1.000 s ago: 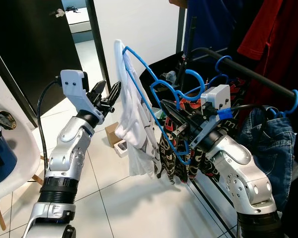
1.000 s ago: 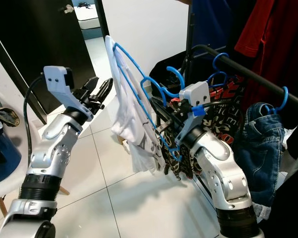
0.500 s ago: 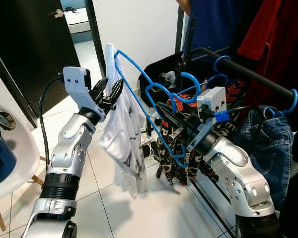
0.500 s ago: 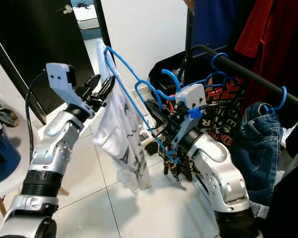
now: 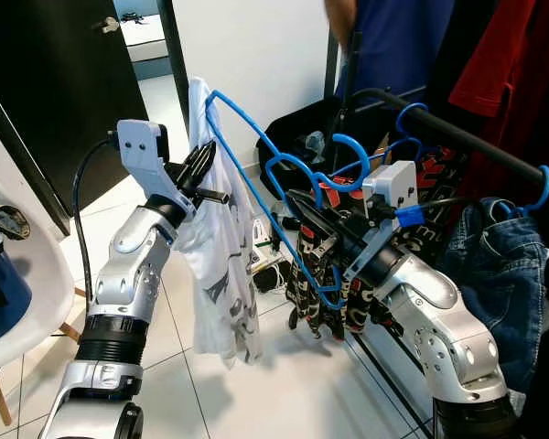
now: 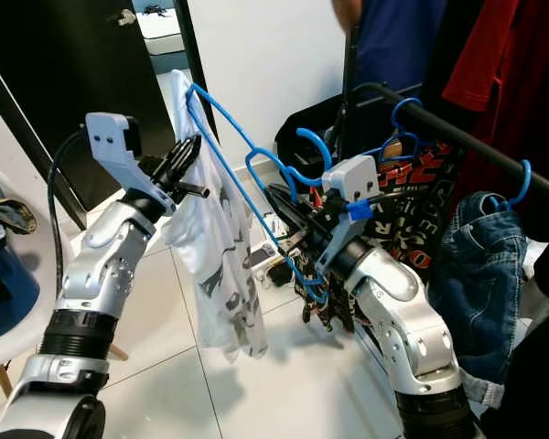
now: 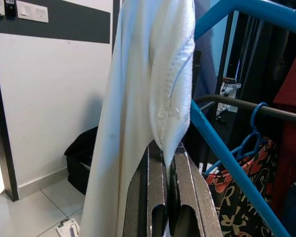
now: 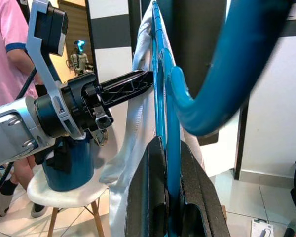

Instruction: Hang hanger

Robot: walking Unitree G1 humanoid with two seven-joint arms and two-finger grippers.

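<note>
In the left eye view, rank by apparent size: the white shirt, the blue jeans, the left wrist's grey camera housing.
1. white shirt, though farther from the camera
2. blue jeans, partly hidden, so close to the shirt
3. grey camera housing, plainly smallest

rail (image 5: 476, 142): blue hangers (image 5: 538, 192), jeans (image 5: 490, 265) | floor (image 5: 284, 384): box (image 6: 259, 259)

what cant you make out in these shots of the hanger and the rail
- Far end of the rail: head views, cut off by the picture's right edge and covered by hung clothes.
- Person behind the left arm: right wrist view, cut off by the edge.
- Print on the white shirt: head views, folded cloth hides it.
- Blue hanger bottom bar: right gripper covers part.
</note>
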